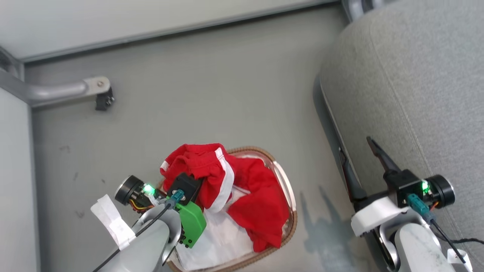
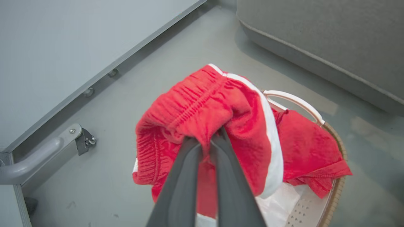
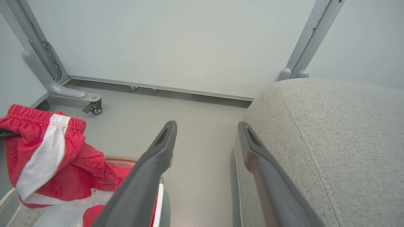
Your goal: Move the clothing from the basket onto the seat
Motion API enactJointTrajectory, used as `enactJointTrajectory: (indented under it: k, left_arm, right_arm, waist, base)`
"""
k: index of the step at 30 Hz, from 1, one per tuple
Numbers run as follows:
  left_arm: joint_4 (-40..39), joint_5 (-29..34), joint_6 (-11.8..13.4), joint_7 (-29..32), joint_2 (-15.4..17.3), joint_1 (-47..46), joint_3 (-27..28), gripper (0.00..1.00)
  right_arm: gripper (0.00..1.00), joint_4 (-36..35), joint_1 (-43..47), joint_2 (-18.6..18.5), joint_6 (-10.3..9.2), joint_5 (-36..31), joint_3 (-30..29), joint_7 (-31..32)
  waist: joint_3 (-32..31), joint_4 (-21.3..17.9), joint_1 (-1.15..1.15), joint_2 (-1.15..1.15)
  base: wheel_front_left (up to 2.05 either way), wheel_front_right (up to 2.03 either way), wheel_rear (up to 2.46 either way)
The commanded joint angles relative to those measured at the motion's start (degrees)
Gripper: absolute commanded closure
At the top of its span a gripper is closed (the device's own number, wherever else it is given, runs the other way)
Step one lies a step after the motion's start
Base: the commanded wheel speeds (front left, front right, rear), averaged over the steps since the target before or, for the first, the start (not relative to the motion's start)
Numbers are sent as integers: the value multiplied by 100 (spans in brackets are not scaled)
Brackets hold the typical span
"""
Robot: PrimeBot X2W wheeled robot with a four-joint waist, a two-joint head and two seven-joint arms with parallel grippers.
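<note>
Since nothing red lies on the seat (image 1: 416,94) as far as the views reach, the task looks barely begun. At the bottom middle of the left wrist view, the left gripper (image 2: 210,138) is clenched on a bunched fold of the clothing (image 2: 202,104). This is a red piece with a white stripe, held up above the basket (image 1: 291,204), with its lower folds reaching down toward it. A second red piece (image 1: 261,204) lies over the basket's right side in the head view, on a white sheet (image 1: 223,234) (the sheet is not part of the job). At least two pieces seem left to carry across, the first of them in hand.

At the lower right of the head view, the right gripper (image 1: 357,149) has its fingers spread with nothing between them, close beside the seat's rounded edge. Between basket and seat runs a strip of bare floor (image 1: 310,151), and the seat's edge probably stands higher than the basket rim, so the hanging cloth would need lifting over it. Farther off, at the upper left, a grey frame leg with a caster (image 1: 100,92) stands well apart from the basket. The way toward the seat looks open.
</note>
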Motion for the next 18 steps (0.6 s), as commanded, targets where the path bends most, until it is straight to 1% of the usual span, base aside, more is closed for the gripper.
enactJointTrajectory:
  k: [1, 6, 13, 18]
  left_arm:
    - [-102, 3, -15, -20, 87, 79, -66, 100]
    - [-409, -13, -16, -20, 299, -162, -275, 100]
    - [-880, -257, -15, 125, 522, -607, -779, 100]
    - [-1275, -441, -15, 301, 639, -1042, -1089, 100]
  right_arm:
    - [0, 36, 163, -26, -6, -14, -11, -29]
    - [0, 110, 404, -24, -6, -34, 40, -30]
    - [0, 207, 738, -25, -6, 9, 110, -30]
    - [0, 227, 836, -24, -6, 60, 199, -29]
  waist:
    - [-730, 278, 0, 0]
    - [-1182, 279, 0, 0]
    - [-1772, 258, 0, 0]
    - [-1975, 254, 0, 0]
  base:
    - [0, 0, 0]
    - [0, 0, 0]
    - [0, 0, 0]
    - [0, 0, 0]
